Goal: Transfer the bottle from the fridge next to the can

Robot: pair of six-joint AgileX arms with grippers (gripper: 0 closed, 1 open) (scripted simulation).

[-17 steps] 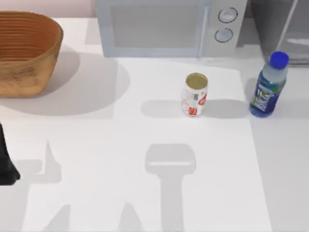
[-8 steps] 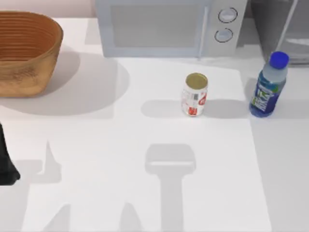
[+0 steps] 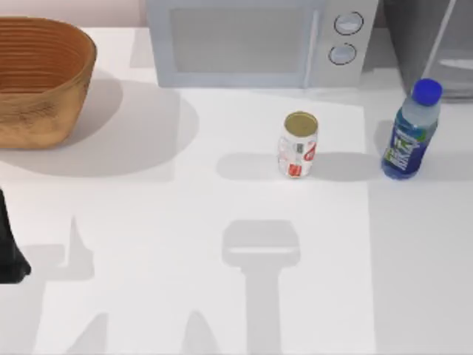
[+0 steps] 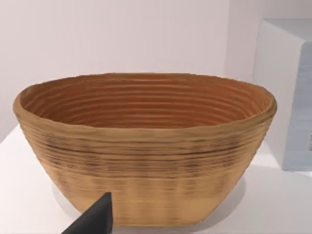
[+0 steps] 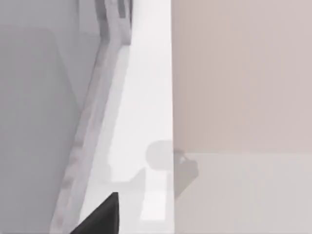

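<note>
The bottle (image 3: 409,133), clear with blue liquid and a blue cap, stands upright on the table just in front of the dark grey fridge (image 3: 425,41) at the back right. The white and red can (image 3: 298,144) stands upright to the bottle's left, with a clear gap between them. Neither gripper is near either one. My left arm (image 3: 9,251) sits at the table's left edge, and a dark part of my left gripper (image 4: 95,219) faces the basket. A dark part of my right gripper (image 5: 100,217) hangs over a white table edge beside a grey panel.
A light grey microwave (image 3: 251,41) with two knobs stands at the back centre, behind the can. A woven brown basket (image 3: 37,81) sits at the back left. Arm shadows lie on the white table (image 3: 222,296) in front of the can.
The shaded strip on the table's right has widened to the left. Bottle, can and left arm stand where they were.
</note>
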